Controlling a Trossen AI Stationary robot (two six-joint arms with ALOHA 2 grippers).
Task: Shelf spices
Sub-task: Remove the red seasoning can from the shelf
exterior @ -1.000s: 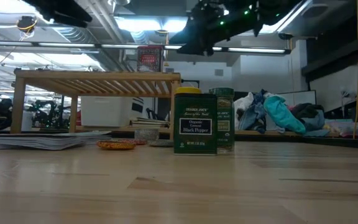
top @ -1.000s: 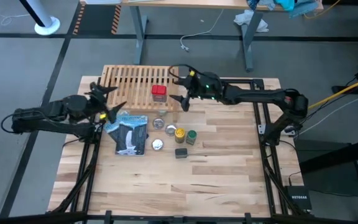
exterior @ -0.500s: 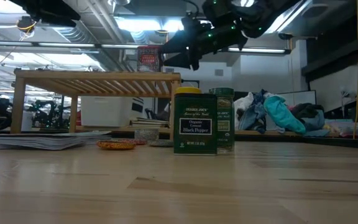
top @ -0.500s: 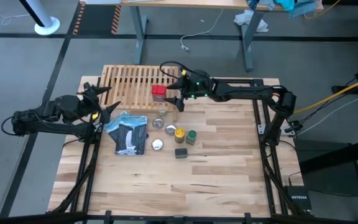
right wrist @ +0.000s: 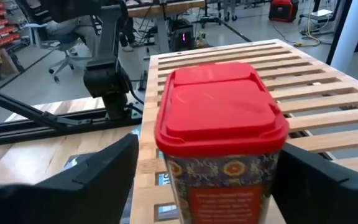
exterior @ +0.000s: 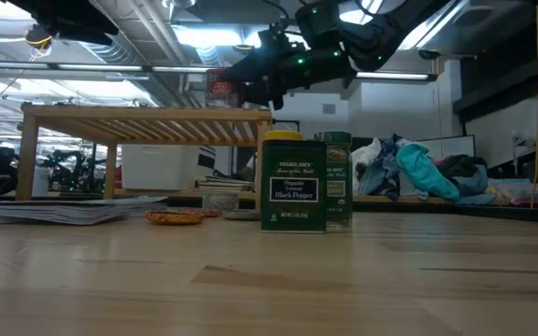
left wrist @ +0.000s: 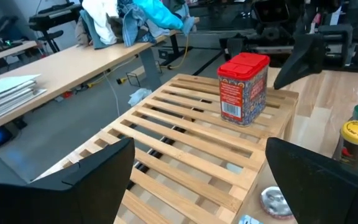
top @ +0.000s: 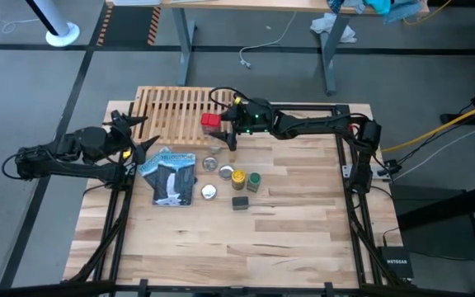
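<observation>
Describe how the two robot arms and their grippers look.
Both arms are dark, slim and jointed, with black cables looping along them. The right gripper carries small green lights near its wrist; the left gripper shows a yellow mark. Each ends in two dark, wedge-shaped fingers.

low view: yellow-capped jar [exterior: 283, 136] hidden behind black tin [exterior: 293, 185] except its cap, green-capped jar [exterior: 340, 182] half covered; red tin [right wrist: 221, 155] bottom cut off in right wrist view; silvery tins' [top: 210, 164] labels too small to read
</observation>
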